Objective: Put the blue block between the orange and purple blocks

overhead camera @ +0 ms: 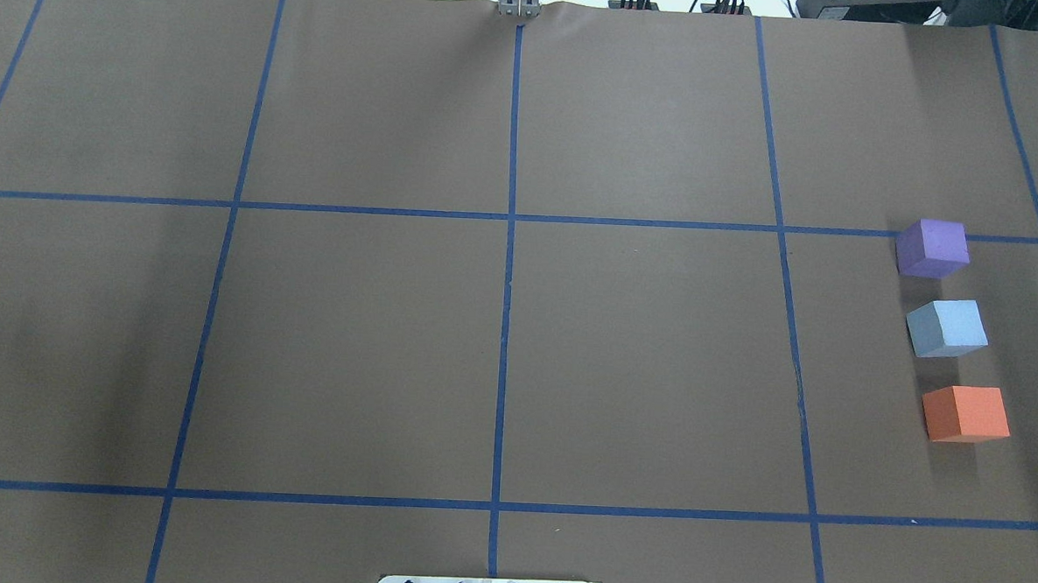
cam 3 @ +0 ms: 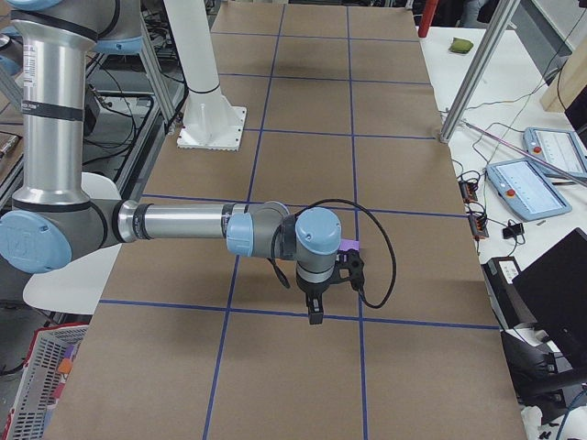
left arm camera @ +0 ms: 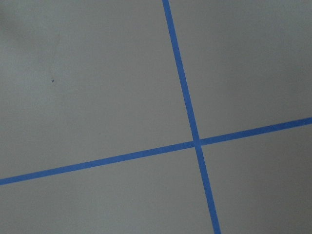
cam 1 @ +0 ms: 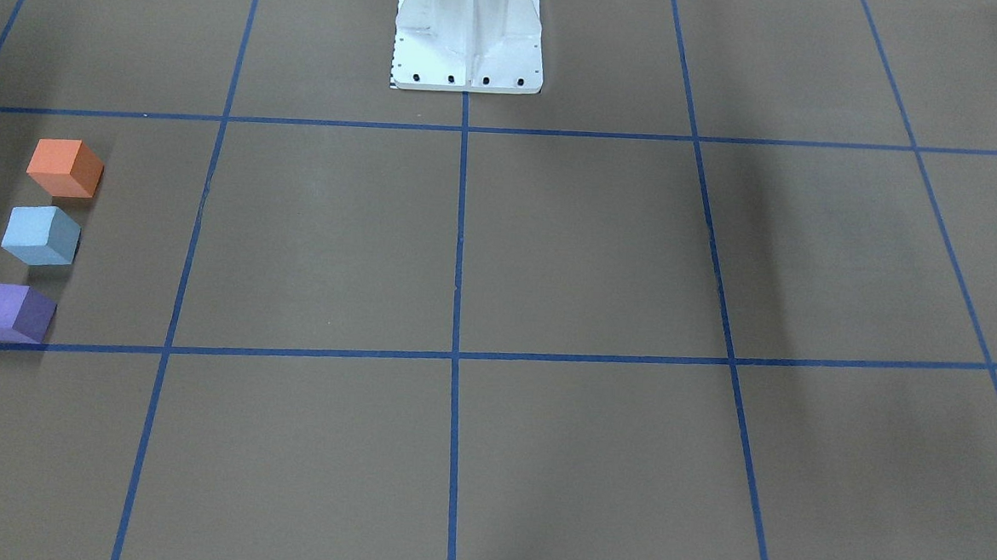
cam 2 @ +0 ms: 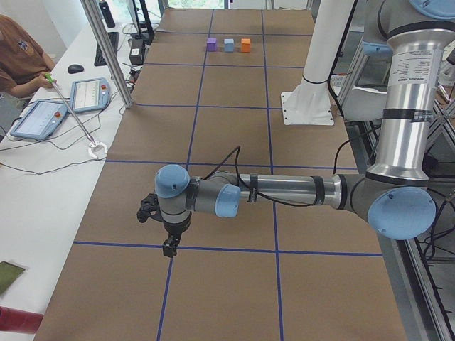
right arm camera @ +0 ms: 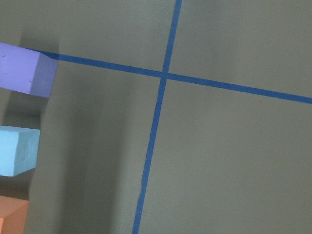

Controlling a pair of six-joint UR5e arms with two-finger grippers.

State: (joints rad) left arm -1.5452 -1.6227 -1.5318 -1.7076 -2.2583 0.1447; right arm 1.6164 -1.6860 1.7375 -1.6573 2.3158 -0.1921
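Note:
The light blue block [overhead camera: 947, 328] stands on the brown table in a row between the purple block [overhead camera: 932, 248] and the orange block [overhead camera: 966, 413], apart from both. The row also shows in the front-facing view: orange [cam 1: 65, 168], blue [cam 1: 41, 235], purple [cam 1: 10, 312]. The right wrist view shows them at its left edge, the blue block [right arm camera: 17, 150] in the middle. My left gripper [cam 2: 169, 245] hangs high over a tape crossing, far from the blocks. My right gripper [cam 3: 315, 316] hangs beside the row. I cannot tell whether either is open or shut.
Blue tape lines divide the table into squares. The white robot pedestal [cam 1: 468, 39] stands at the table's middle edge. A side bench holds tablets [cam 2: 43, 117] and cables, and an aluminium post [cam 2: 106, 50] stands at the table's edge. A person sits at that bench.

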